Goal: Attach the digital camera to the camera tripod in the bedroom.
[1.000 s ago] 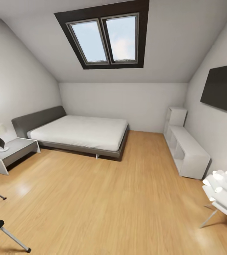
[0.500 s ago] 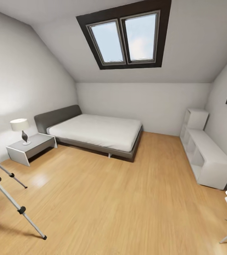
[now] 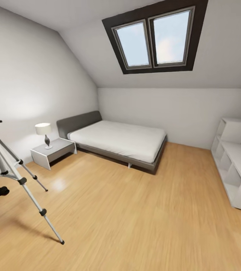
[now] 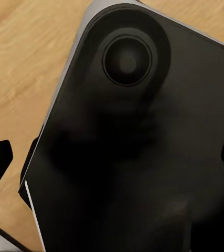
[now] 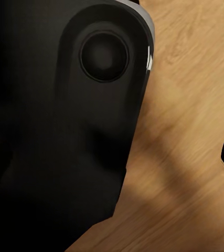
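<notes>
Lying on the wood floor (image 3: 135,210) between the tripod (image 3: 7,165) legs: the small camera (image 3: 0,192), likely light, rigid, fragile at the lens; best gripped across the body. Cannot tell either hand's spread.

I see the tall silver-legged camera tripod (image 3: 13,177) with black joints at my nine o'clock, standing on the light wood plank floor (image 3: 135,218). A small black digital camera (image 3: 0,192) with a red dot lies on the floor between its legs. Toward eleven o'clock a grey angular bedside table (image 3: 52,152) carries a white-shaded table lamp (image 3: 44,133), just beside the low grey bed (image 3: 120,141) at twelve. A dark-framed double skylight (image 3: 156,39) sits in the sloped ceiling. White open shelving (image 3: 235,165) stands at three o'clock.
</notes>
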